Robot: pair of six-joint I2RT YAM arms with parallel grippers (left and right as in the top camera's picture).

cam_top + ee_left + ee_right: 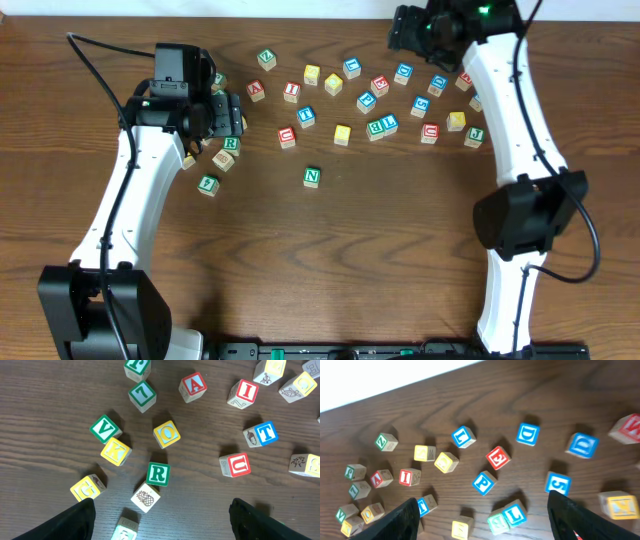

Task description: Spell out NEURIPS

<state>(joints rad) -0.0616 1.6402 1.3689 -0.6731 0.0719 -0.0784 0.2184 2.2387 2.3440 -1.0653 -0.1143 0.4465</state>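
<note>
The left hand (161,509) is spread wide. Its two dark fingers (75,520) stand far apart at the two lower corners of the wrist view. Between them I see only the brown surface (45,405) and small cubes. It holds nothing, and no finger is seen touching a cube. The R cube (157,474), green framed, lies just ahead of the gap, about on its middle line. A cube with a pineapple picture (145,497) lies just beside it, still closer to the fingertips. The red U cube (235,465) lies ahead of the right finger, apart from the R cube. The red I cube (243,392) lies farther ahead on that same side.

The right hand (482,502) is spread wide too, and its fingers (580,517) pinch nothing. The blue P cube (484,482) lies just ahead of the gap, on its middle line. The red E cube (497,457) lies just beyond it, a little to the right. A blue L cube (515,514) lies on the table, well below the open fingers, nearer to the right finger; no finger touches it.

The green N cube (312,177) lies alone, well apart from both hands, to the right of the left hand and nearer to the arm bases.
</note>
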